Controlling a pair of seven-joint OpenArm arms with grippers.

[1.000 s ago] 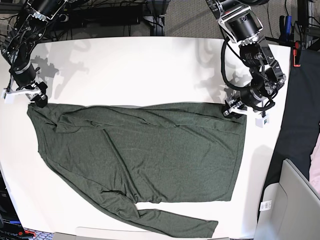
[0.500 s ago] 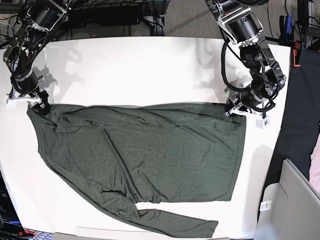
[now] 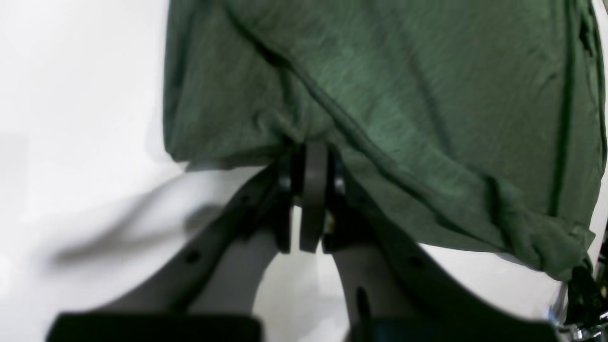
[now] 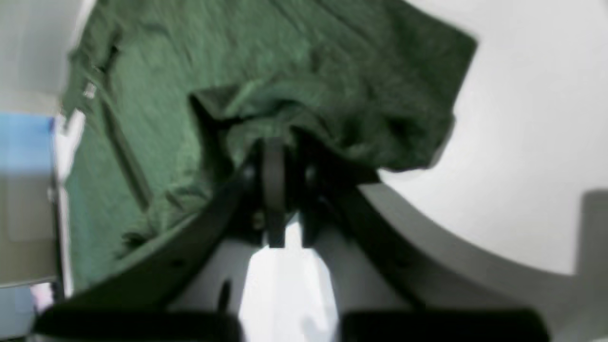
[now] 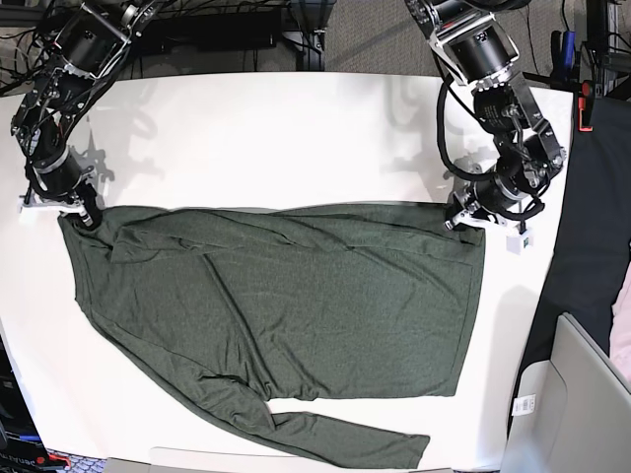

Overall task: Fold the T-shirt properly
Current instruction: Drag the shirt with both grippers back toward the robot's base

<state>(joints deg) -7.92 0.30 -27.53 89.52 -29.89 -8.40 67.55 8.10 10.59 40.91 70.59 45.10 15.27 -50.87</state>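
Across the middle of the white tabletop [image 5: 296,138] lay the dark olive-green long-sleeved knit T-shirt [image 5: 286,305], spread flat with its body running from the tabletop's left edge almost to its right edge. One long sleeve trailed along the near edge, ending close to the near right corner. Most of the fabric was smooth, with a few shallow diagonal creases near the left end.

At the shirt's far right corner, the left hand [image 5: 460,219] was clenched on the fabric; in the left wrist view its dark fingers [image 3: 311,190] met tightly with a bunched hem of the shirt [image 3: 403,95] pinched between them, the cloth gathering into a fold at the grip. At the shirt's far left corner, close to the tabletop's left edge, the right hand [image 5: 84,214] was likewise clamped on the cloth; the right wrist view, somewhat blurred, showed its fingers [image 4: 275,190] closed on a crumpled ridge of the green knit [image 4: 285,95]. Both gripped corners were held clear of the tabletop.
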